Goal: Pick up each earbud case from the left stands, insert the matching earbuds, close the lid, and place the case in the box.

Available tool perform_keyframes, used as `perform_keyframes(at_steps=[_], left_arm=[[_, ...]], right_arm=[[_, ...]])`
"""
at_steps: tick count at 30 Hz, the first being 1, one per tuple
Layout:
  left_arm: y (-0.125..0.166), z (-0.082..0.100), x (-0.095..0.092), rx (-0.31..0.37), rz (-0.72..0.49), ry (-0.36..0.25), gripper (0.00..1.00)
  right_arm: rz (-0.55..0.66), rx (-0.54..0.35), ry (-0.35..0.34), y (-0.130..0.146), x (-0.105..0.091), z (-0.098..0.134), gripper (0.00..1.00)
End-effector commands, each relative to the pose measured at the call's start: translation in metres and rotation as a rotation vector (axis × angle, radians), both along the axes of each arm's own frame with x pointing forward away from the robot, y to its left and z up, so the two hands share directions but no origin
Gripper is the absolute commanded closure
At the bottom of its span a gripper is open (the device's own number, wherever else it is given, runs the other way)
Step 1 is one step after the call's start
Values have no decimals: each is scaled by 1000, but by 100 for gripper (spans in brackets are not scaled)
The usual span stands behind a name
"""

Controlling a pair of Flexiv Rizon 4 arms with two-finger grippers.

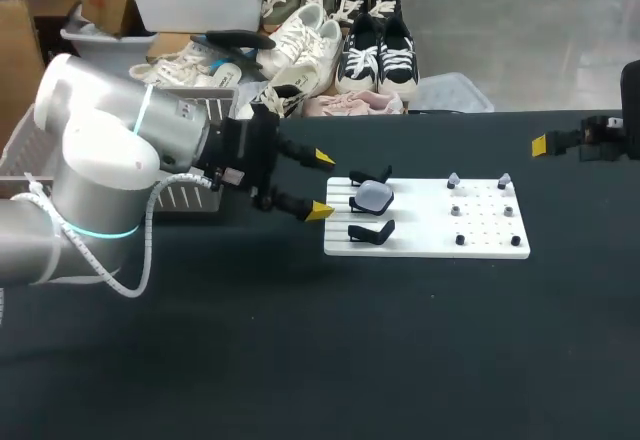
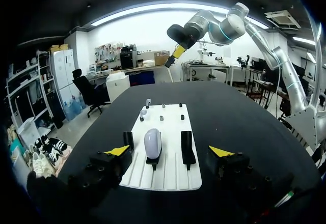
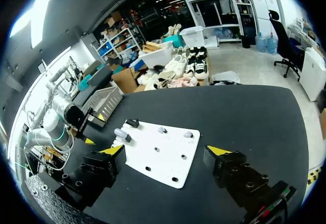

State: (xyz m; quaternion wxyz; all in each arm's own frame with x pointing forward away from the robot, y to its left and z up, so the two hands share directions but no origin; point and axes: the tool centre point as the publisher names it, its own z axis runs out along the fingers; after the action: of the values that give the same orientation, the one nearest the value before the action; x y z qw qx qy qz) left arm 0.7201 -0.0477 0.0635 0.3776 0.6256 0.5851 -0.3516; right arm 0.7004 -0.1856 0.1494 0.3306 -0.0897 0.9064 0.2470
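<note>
The earbud case (image 1: 373,196) sits just ahead of the left gripper (image 1: 322,184), fingers apart. The right gripper (image 3: 164,149), fingers also apart, is far off.

case (image 1: 373,197) between two stands (image 1: 370,231) | on board (image 1: 480,245) left end (earbuds (image 1: 453,179) right)

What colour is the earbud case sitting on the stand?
The case is pale lilac-grey; it shows best in the left wrist view.

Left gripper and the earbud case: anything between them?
No obstacle: in the head view, only bare black table and the white board's edge separate the open left gripper from the earbud case.
</note>
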Motion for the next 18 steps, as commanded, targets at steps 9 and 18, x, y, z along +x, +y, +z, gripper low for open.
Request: perform_keyframes(at_steps=[9, 18], left_arm=[[-22, -22, 24, 27, 5, 6, 12], [-27, -29, 31, 45, 15, 54, 19]], right_arm=[[2, 1, 0, -1, 1, 0, 0], [2, 1, 0, -1, 1, 0, 0]])
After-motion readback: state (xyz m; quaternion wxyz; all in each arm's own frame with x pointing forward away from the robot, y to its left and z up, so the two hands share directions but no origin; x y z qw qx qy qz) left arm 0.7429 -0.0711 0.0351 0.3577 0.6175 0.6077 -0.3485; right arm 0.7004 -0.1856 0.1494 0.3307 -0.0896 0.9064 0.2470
